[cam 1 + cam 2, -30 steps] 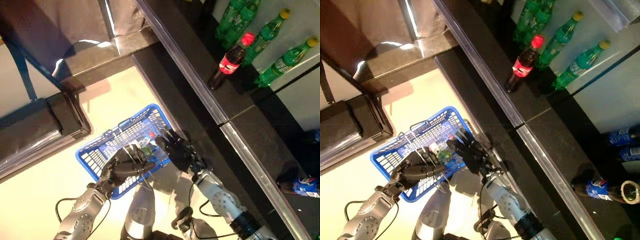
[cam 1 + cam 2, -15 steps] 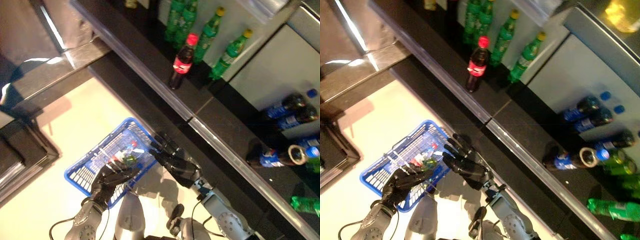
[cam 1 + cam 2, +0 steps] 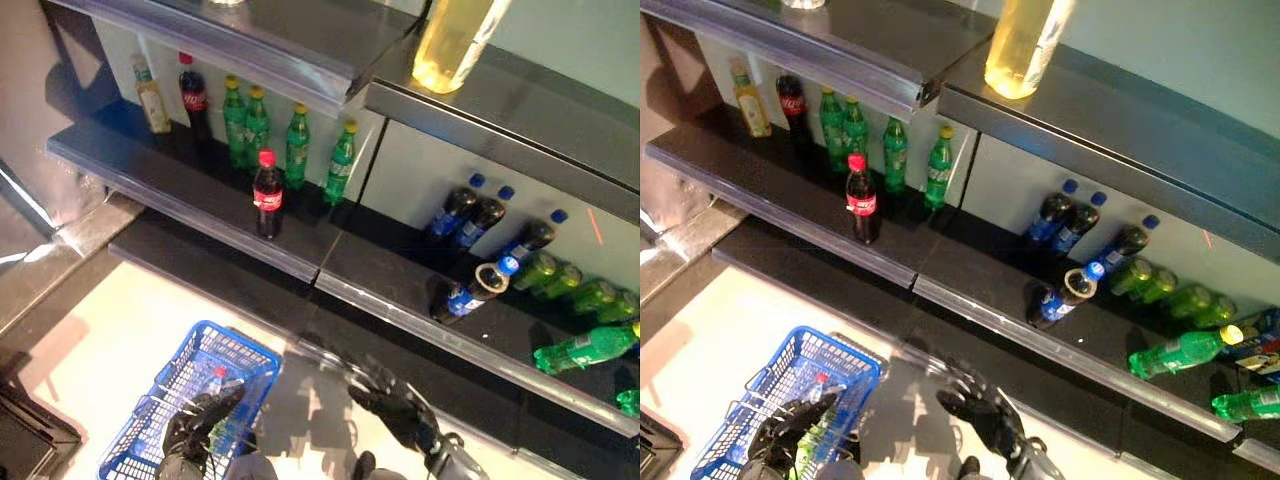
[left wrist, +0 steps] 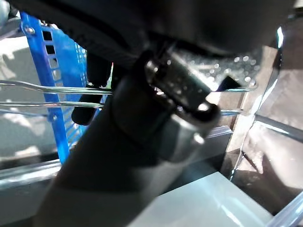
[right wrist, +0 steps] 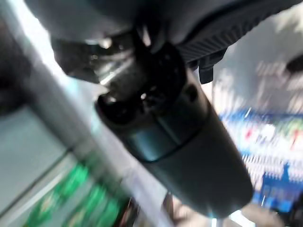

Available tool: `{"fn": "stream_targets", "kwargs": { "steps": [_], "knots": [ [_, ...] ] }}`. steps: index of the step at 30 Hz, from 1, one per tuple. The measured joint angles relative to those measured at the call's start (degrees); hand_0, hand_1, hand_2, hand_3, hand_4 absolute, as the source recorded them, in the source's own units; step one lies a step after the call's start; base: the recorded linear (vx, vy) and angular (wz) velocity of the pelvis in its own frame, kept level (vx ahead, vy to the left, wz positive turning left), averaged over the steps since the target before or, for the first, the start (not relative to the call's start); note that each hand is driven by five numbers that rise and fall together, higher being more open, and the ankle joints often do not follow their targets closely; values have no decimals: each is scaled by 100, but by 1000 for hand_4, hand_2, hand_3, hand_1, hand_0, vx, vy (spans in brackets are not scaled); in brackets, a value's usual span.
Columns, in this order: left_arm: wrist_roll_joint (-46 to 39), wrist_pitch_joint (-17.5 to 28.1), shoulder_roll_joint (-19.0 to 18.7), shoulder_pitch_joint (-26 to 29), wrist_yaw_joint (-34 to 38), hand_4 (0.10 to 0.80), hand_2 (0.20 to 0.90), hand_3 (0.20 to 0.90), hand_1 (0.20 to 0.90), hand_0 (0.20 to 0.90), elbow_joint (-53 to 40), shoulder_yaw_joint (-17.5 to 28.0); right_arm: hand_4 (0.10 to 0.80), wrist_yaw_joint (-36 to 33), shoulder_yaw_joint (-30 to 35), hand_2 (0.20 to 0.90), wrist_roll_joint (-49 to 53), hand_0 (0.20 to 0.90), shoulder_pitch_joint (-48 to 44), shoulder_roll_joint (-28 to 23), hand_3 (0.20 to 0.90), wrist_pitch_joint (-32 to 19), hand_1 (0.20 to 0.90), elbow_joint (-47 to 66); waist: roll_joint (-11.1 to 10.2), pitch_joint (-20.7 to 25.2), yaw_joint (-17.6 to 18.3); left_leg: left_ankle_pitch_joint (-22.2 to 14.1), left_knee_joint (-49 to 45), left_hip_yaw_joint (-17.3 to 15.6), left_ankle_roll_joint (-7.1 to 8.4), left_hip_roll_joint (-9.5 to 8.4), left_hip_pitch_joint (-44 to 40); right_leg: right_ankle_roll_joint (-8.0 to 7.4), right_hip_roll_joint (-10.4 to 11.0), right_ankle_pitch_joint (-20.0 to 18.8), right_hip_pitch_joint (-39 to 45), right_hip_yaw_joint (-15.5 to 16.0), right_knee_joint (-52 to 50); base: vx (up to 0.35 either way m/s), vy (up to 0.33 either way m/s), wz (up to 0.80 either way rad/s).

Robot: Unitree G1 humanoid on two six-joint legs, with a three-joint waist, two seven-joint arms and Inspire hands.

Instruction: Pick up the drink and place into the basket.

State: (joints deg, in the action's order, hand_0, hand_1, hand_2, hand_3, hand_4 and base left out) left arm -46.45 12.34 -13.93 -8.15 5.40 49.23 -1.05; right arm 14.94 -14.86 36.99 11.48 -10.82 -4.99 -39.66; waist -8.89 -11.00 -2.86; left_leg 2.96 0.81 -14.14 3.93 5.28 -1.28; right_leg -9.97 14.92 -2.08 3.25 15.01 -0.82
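Note:
The blue basket point(image 3: 240, 348) hangs at the lower left, off the floor. My left hand point(image 3: 193, 432) is shut on its thin wire handles point(image 4: 47, 94). A drink with a red cap and green label point(image 3: 216, 384) lies inside the basket. My right hand point(image 3: 395, 412) is open and empty, low in the middle, to the right of the basket and apart from it. A cola bottle with a red cap point(image 3: 267, 194) stands upright at the front of the dark lower shelf point(image 3: 200, 215), above the basket.
Green bottles point(image 3: 295, 145) stand behind the cola bottle. Dark bottles with blue caps point(image 3: 480, 215) and upright green bottles point(image 3: 585, 345) are on the shelf to the right. A yellow bottle point(image 3: 455, 40) stands on the upper shelf. Pale floor point(image 3: 90, 330) lies left of the basket.
The camera has tilted up from the floor to the shelves. My right hand has drawn back from the basket to the right, leaving the drink inside. My left hand still holds the handles.

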Motion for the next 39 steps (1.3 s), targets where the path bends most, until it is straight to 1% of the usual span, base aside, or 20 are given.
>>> {"fn": "stream_targets", "kwargs": {
  "steps": [3,8,13,14,16,17,19,21,22,25,26,27,28,30,31,32,33,34,36,39],
  "knots": [
    [-2,-1,159,-8,-2,100,300,200,300,300,419,7,800,-539,246,900,-372,900,-24,186,900,-79,900,-647,112,124,72,12,214,-264,-6,0,-253,-5,24,-89,-46,10,10,12,63,-49],
    [-3,-64,229,99,-13,100,300,200,300,300,849,-47,800,-1382,318,900,-1303,900,-213,179,900,-35,900,-1513,204,295,373,69,415,-300,-23,-4,-389,-7,-2,-146,-149,-28,-88,-140,-51,-24],
    [-19,-88,230,383,-48,100,300,200,300,300,1249,-30,800,-1578,314,900,-1684,900,-358,153,900,-43,900,-1841,276,316,420,88,408,-742,-38,172,-370,224,-163,-447,-498,28,-100,-258,-179,-49],
    [-69,-82,263,408,-47,100,300,200,300,300,1307,3,800,-1668,285,900,-1892,900,-446,154,900,-50,900,-1865,343,327,417,101,420,-907,-6,327,-364,336,-208,-33,-660,56,-672,-209,-313,-44],
    [-138,-21,316,396,-77,100,300,200,300,300,1297,-5,800,-1802,134,900,-2194,900,-520,106,900,-45,900,-1873,427,381,253,191,389,-1222,139,548,-383,383,-240,666,-797,286,-1545,-216,-446,-46],
    [-200,35,317,420,-82,100,300,200,300,300,1300,2,800,-1820,66,900,-2284,900,-565,116,900,-44,900,-1872,421,395,196,250,353,-1205,233,600,-382,428,-296,883,-774,379,-1518,-307,-618,-44],
    [-333,47,441,457,17,100,300,200,300,300,1494,144,800,-1804,36,900,-2352,900,-673,64,900,-39,900,-1865,624,394,162,337,136,-1072,340,887,-342,629,-661,795,-737,371,-1297,-315,-531,-50],
    [-510,62,433,532,64,100,300,200,300,300,1506,280,800,-1786,2,900,-2375,900,-675,64,900,-34,900,-1766,661,392,90,406,-97,-867,256,1053,-281,791,-818,744,-728,171,-1127,-199,-313,-69],
    [-730,79,408,586,131,100,300,200,300,300,1489,351,800,-1757,-179,900,-2480,900,-605,-116,900,-7,900,-1557,711,376,29,586,-446,-436,93,1237,-212,993,-1094,600,-671,-13,-880,-199,-316,-85],
    [-910,165,438,576,147,100,300,200,300,300,1465,442,800,-1758,-256,900,-2563,900,-502,-426,900,153,900,-1305,692,378,73,902,-1049,183,449,1328,54,1222,-1265,419,-581,-345,-556,-129,-268,-69],
    [-1023,226,447,557,150,100,300,200,300,300,1399,463,800,-1753,-290,900,-2569,900,-533,-532,900,267,900,-1277,605,311,77,949,-1389,669,519,1251,225,1331,-1325,320,-578,-679,-471,-56,-181,-50],
    [-1023,226,447,557,150,100,300,200,300,300,1399,463,800,-1753,-290,900,-2569,900,-533,-532,900,267,900,-1277,605,311,77,949,-1389,669,519,1251,225,1331,-1325,320,-578,-679,-471,-40,-244,-88],
    [-1167,232,456,534,146,100,300,200,300,300,1354,499,800,-1757,-295,900,-2574,900,-576,-590,900,355,900,-1279,525,292,-1,673,-1355,1107,615,1008,230,1387,-1335,220,-646,-978,-393,2,-315,-98],
    [-1411,227,641,518,179,100,300,200,300,300,1381,621,800,-1749,-282,900,-2582,900,-647,-741,900,401,900,-1400,424,248,-4,-72,-1022,1470,336,28,237,1398,-1314,65,-667,-1263,-190,63,-390,-123],
    [-1449,201,686,532,172,100,300,200,300,300,1382,616,800,-1754,-238,900,-2581,900,-641,-751,900,419,900,-1471,431,233,-16,-170,-912,1445,202,-220,244,1391,-1271,69,-643,-1149,-176,164,-282,-89],
    [-1450,137,706,508,149,100,300,200,300,300,1389,611,800,-1761,-233,900,-2574,900,-618,-734,900,434,900,-1579,510,230,-22,-198,-699,1397,132,-475,229,1354,-1282,62,-583,-835,-151,212,-256,-77],
    [-1477,60,709,480,132,100,300,200,300,300,1389,622,800,-1760,-249,900,-2575,900,-612,-735,900,445,900,-1619,635,239,-28,-246,-502,1519,54,-578,216,1319,-1382,64,-579,-628,-167,244,-245,-80],
    [-1485,24,683,481,126,100,300,200,300,300,1396,639,800,-1787,-228,900,-2569,900,-654,-638,900,437,900,-1659,654,211,-46,-364,-416,1631,-318,-588,190,1305,-1469,50,-615,-626,-165,229,-210,-101],
    [-1592,-3,634,465,137,100,300,200,300,300,1504,689,800,-1785,-362,900,-2586,900,-679,-501,900,457,900,-1663,452,250,-183,-406,-253,1660,-364,-610,13,1274,-1552,310,-614,-614,-542,195,-171,-104],
    [-1559,-34,685,498,45,100,300,200,300,300,1510,596,800,-1776,-464,900,-2628,900,-730,-454,900,464,900,-1632,445,246,-177,-407,-198,1877,-335,-647,-166,1293,-1596,465,-520,-605,-546,296,-259,-47]
  ]
}}
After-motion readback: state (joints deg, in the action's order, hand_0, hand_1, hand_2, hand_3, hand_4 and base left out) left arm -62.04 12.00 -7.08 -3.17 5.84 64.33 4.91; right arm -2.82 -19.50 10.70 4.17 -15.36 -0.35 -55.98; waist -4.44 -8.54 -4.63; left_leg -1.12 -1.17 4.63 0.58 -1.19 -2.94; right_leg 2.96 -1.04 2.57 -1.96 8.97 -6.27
